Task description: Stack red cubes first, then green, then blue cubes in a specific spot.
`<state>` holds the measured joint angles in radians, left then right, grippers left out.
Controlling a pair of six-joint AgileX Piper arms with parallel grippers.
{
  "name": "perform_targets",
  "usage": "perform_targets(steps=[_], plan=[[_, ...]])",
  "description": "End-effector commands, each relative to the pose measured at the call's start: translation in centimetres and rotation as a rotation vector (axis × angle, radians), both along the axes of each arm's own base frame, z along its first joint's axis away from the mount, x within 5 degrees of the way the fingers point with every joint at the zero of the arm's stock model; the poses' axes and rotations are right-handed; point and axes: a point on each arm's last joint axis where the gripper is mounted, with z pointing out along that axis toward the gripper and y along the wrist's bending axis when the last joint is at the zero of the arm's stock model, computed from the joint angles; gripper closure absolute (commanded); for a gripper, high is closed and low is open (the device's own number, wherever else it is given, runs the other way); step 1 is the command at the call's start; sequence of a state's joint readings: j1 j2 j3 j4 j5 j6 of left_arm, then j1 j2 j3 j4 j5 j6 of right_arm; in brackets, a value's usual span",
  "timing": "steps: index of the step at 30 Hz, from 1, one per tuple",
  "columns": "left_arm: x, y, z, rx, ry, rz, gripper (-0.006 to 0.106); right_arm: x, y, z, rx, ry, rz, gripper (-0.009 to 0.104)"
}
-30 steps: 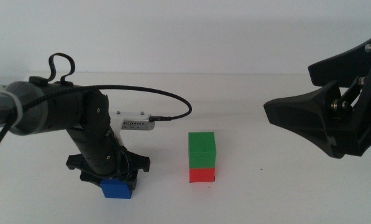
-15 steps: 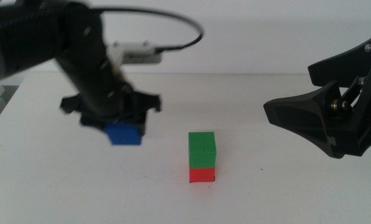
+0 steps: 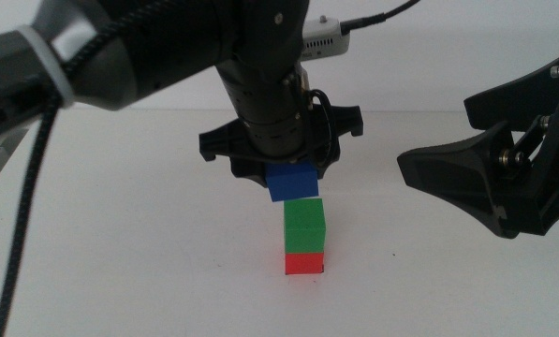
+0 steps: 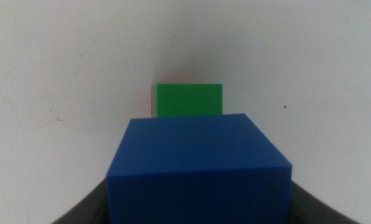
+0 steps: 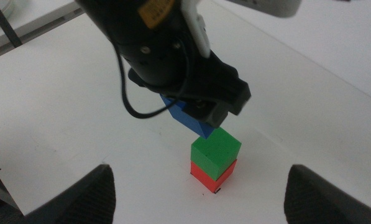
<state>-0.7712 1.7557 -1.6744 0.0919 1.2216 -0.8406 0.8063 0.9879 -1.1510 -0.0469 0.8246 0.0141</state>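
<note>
- The white desk [image 3: 120, 281] carries everything; the green cube serves below as the landmark for places.
- The left arm [image 3: 148, 56] comes in from the left side of the middle view, a black cable [image 3: 22, 234] hanging along it, and it bends down over the green cube.
- The right hand [image 3: 504, 183] waits well to the right of the green cube, off the desk surface, its two dark jaws spread wide with nothing between them; in its own wrist view the jaws stand far apart on either side of the stack.
- The left hand [image 3: 281, 159] hangs directly above the green cube, pinching the blue cube between its jaws.
- The blue cube [image 3: 292, 183] is held in the air just above the green cube, slightly tilted and shifted a little to the left of it; whether its lower edge touches the green top cannot be told from these views. In the left wrist view the blue cube [image 4: 197, 168] fills the foreground, with the green top showing beyond it.
- The green cube [image 3: 304, 227] sits squarely on the red cube, faces aligned.
- The red cube [image 3: 304, 263] lies directly under the green cube, resting on the desk.
- A thin black corner mark [image 5: 217, 190] of the outlined spot peeks out at the foot of the stack below the green cube.
</note>
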Motion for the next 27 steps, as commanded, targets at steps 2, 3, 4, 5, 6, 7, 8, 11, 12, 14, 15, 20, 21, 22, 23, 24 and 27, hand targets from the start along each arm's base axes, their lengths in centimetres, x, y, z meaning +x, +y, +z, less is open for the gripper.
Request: perform_targets(steps=[2, 3, 4, 5, 6, 7, 8, 11, 12, 14, 15, 20, 21, 22, 23, 24, 27], plan=[[0.2, -0.6, -0.7, 0.005, 0.014, 0.021, 0.088, 0.0, -0.1, 0.1, 0.005, -0.016, 0.004, 0.002], [0.3, -0.9, -1.2, 0.013, 0.022, 0.019, 0.088, 0.0, -0.1, 0.1, 0.005, -0.016, 0.004, 0.002], [0.4, -1.2, -1.5, 0.02, 0.028, 0.015, 0.088, 0.0, -0.1, 0.1, 0.005, -0.016, 0.004, 0.002], [0.5, -1.3, -1.9, 0.025, 0.036, 0.015, 0.088, 0.0, -0.1, 0.1, 0.005, -0.016, 0.004, 0.002], [0.6, -1.5, -2.2, 0.03, 0.044, 0.013, 0.088, 0.0, -0.1, 0.1, 0.005, -0.016, 0.004, 0.002], [0.6, -1.6, -2.4, 0.03, 0.051, 0.012, 0.088, 0.0, -0.1, 0.1, 0.005, -0.016, 0.004, 0.002], [0.7, -1.7, -2.7, 0.033, 0.057, 0.012, 0.088, 0.0, -0.1, 0.1, 0.005, -0.016, 0.004, 0.002], [0.8, -1.7, -3.0, 0.044, 0.056, 0.012, 0.088, 0.0, -0.1, 0.1, 0.005, -0.016, 0.004, 0.002], [0.8, -1.8, -3.0, 0.046, 0.058, 0.009, 0.088, 0.0, -0.1, 0.1, 0.005, -0.016, 0.004, 0.002], [0.9, -1.8, -3.3, 0.053, 0.061, 0.003, 0.088, 0.0, -0.1, 0.1, 0.005, -0.016, 0.004, 0.002], [0.9, -1.8, -3.3, 0.053, 0.061, 0.003, 0.088, 0.0, -0.1, 0.1, 0.005, -0.016, 0.004, 0.002], [1.2, -2.1, -4.1, 0.072, 0.071, -0.008, 0.088, 0.0, -0.1, 0.1, 0.005, -0.016, 0.004, 0.002], [1.3, -2.2, -4.3, 0.076, 0.076, -0.008, 0.088, 0.0, -0.1, 0.1, 0.005, -0.016, 0.004, 0.002], [1.3, -2.2, -4.5, 0.079, 0.078, -0.008, 0.088, 0.0, -0.1, 0.1, 0.005, -0.016, 0.004, 0.002], [1.4, -2.3, -4.6, 0.081, 0.08, -0.008, 0.088, 0.0, -0.1, 0.1, 0.005, -0.016, 0.004, 0.002], [1.5, -2.3, -4.6, 0.079, 0.078, -0.008, 0.088, 0.0, -0.1, 0.1, 0.005, -0.016, 0.004, 0.002], [1.7, -2.6, -4.5, 0.075, 0.072, -0.021, 0.088, 0.0, -0.1, 0.1, 0.005, -0.016, 0.004, 0.002]])
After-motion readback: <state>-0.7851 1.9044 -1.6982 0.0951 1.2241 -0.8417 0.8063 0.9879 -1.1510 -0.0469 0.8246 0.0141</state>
